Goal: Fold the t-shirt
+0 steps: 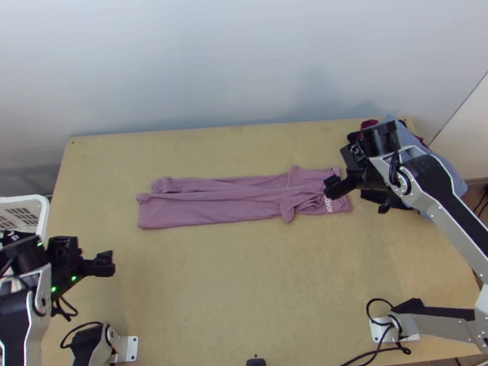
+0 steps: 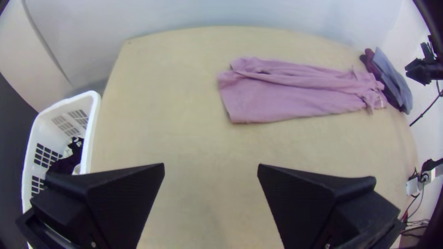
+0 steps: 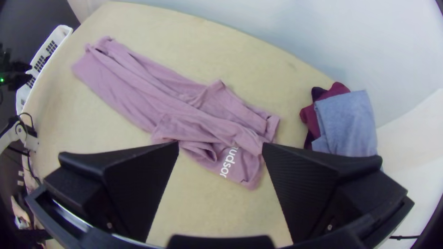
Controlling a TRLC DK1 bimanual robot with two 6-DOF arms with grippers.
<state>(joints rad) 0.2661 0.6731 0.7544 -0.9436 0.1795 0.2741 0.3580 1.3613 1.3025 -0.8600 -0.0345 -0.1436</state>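
Right hand [image 3: 220, 144], nearest the wrist camera: fingers [image 3: 134, 184] set wide apart, nothing gripped. Left hand [image 2: 211, 164]: likewise wide apart and unloaded.

Workpiece: the t-shirt [image 1: 212, 208] lies on the desk [image 1: 244, 283] as a long, narrow strip, its sides turned inward along its length. The long axis runs from left to right, across the front of both arm bases. The plain end points to the left; the sleeves and the white print [image 3: 229, 161] are at the right end.

Relation to observe: the right hand is nearer. Seen from above, one finger overlaps the printed end and the other stands just beyond it. Height is hard to judge from overhead, but the hand is well above the cloth, not touching it. The left hand stands outside the plain end and closer to the arm bases; to reach that end, it must travel inward and away from its own base.

Next operation, as judged: a crosswise fold, made along the long axis by carrying one end toward the other. The side folds appear complete; the length remains to be reduced.

Caution: grip all layers at the chosen end. A shallow grip may lift only the top layer and open the strip.
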